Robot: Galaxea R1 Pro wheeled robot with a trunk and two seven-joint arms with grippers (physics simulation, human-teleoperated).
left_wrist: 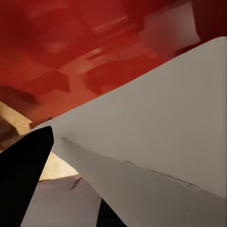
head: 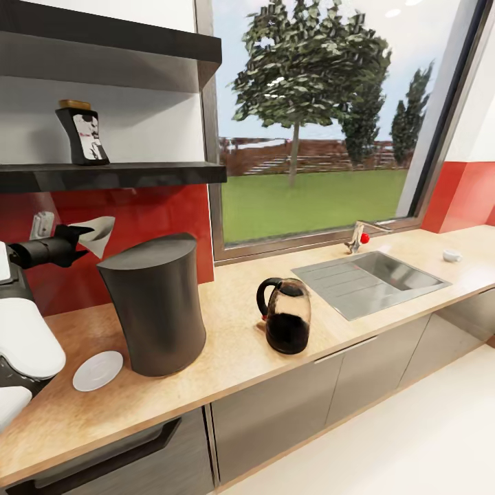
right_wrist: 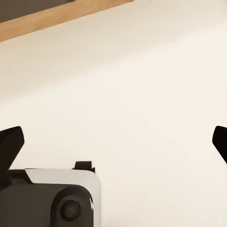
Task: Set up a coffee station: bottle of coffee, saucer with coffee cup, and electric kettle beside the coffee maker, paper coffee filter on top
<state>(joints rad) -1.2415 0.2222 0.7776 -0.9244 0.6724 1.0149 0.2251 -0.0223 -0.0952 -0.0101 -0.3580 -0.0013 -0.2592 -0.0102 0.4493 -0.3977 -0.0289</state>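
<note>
The left gripper (head: 81,237), jaws clamped on the paper filter (head: 100,234), hangs beside the coffee maker (head: 157,309); flimsy paper could probably slip. Right jaws apart.

Left arm enters the head view at 9 o'clock: white shell segments low at the edge, black wrist above, reaching toward 3 o'clock. Left gripper (head: 81,237) is raised off the surface, fingers clamped on a white paper coffee filter (head: 100,234). In the left wrist view one black finger (left_wrist: 23,175) lies against the filter (left_wrist: 156,137). Right gripper (right_wrist: 116,142): both black fingertips (right_wrist: 10,144) set wide apart, nothing between them.
</note>
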